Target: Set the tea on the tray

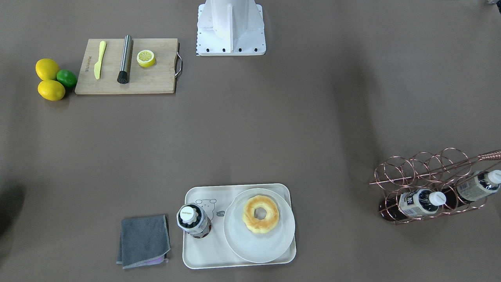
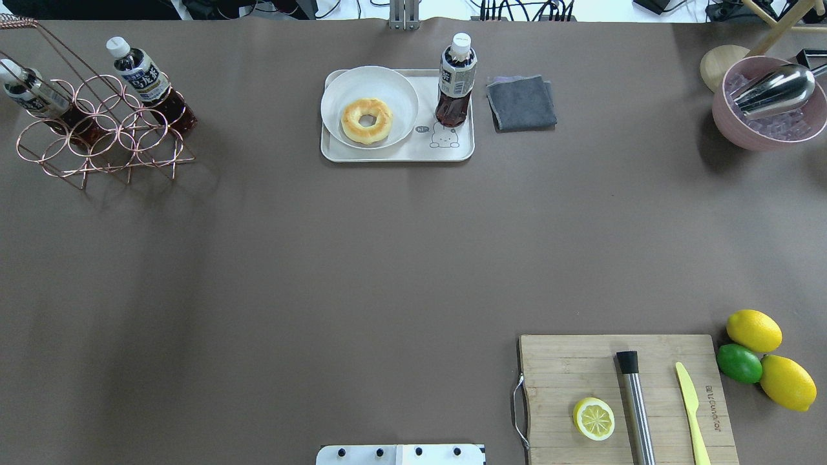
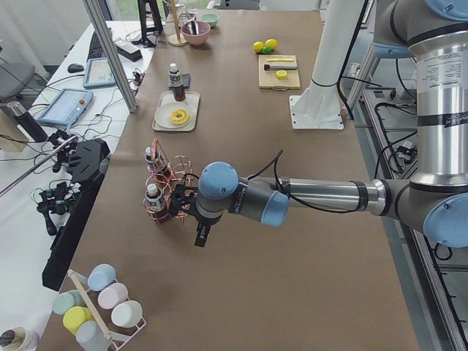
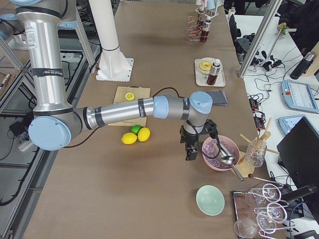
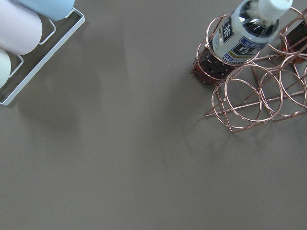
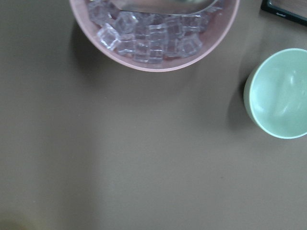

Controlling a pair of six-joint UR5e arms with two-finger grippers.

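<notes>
We see the tea (image 2: 456, 81) standing upright on the tray (image 2: 394, 154), white cap up, at the tray's end nearest the folded grey cloth (image 2: 521, 102) that lies on the table (image 2: 362, 258) just beside the tray. The rest of the tray is taken by a round white plate (image 2: 394, 90) carrying a doughnut (image 2: 366, 120). The bottle's base sits just beside the plate's rim, next to the small bear drawing (image 2: 443, 136). Neither hand is near it. The left hand (image 3: 199, 235) hangs over the table beside the copper wire rack (image 2: 103, 132), which holds a dark-labelled bottle (image 2: 145, 74) and a pale-labelled bottle (image 2: 35, 95), both standing upright. This hand shows only in the side view from the robot's left, so we cannot tell how far its fingers are parted, but they grip nothing. The right hand (image 4: 189, 154) hangs at the other end of the table beside the pink bowl (image 2: 730, 126) of ice cubes (image 6: 144, 38), with a mint-green bowl (image 6: 280, 93) near it. It too shows only in a side view, and we cannot tell its opening. A wooden cutting board (image 2: 568, 368) lies well apart from the tray.
</notes>
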